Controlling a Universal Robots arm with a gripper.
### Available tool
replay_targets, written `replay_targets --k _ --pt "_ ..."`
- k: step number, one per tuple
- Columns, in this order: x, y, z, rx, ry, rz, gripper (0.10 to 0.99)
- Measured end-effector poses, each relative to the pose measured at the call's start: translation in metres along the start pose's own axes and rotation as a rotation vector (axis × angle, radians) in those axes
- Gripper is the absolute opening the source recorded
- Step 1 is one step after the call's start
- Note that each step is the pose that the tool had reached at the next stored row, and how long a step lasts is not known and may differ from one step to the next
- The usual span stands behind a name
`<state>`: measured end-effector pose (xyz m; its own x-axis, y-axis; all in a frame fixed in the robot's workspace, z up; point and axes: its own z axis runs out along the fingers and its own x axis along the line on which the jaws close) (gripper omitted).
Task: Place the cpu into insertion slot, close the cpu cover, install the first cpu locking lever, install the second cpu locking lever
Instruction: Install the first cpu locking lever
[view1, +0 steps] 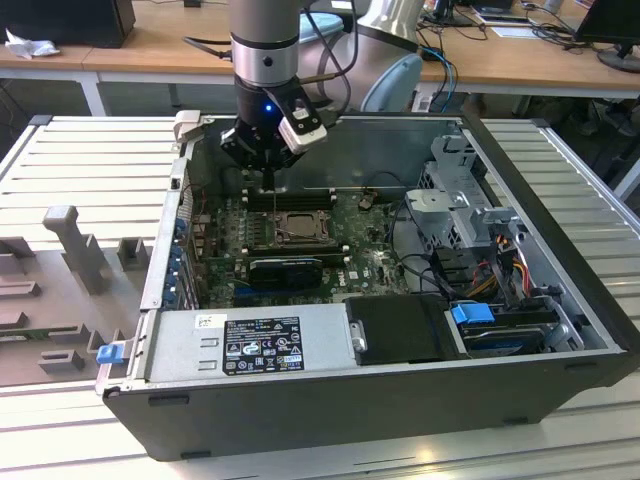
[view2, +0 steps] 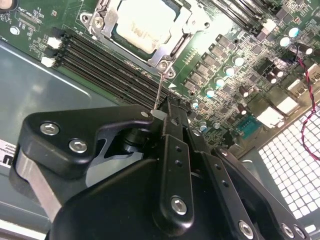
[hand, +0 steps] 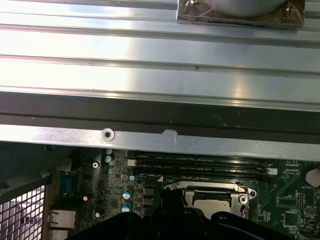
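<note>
Inside PC case (view1: 400, 400), pale beige-silver cpu (view2: 142, 25) seated, silvery cover (view2: 107, 35) down, jaws pinching thin wire lever (view2: 158, 87)

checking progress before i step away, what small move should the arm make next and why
Probably swing the lever down and sideways toward its catch. The cpu already sits under the shut cover. The tool pinches the tip of the lever, which stands up from the cover's corner, not yet latched.
</note>
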<state>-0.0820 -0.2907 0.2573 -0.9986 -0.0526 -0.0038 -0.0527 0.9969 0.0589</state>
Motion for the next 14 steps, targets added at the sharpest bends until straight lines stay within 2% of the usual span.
replay_targets --k 14 --pt "-0.0098 -0.0005 0.0001 0.0 -0.0001 0.0 0.106"
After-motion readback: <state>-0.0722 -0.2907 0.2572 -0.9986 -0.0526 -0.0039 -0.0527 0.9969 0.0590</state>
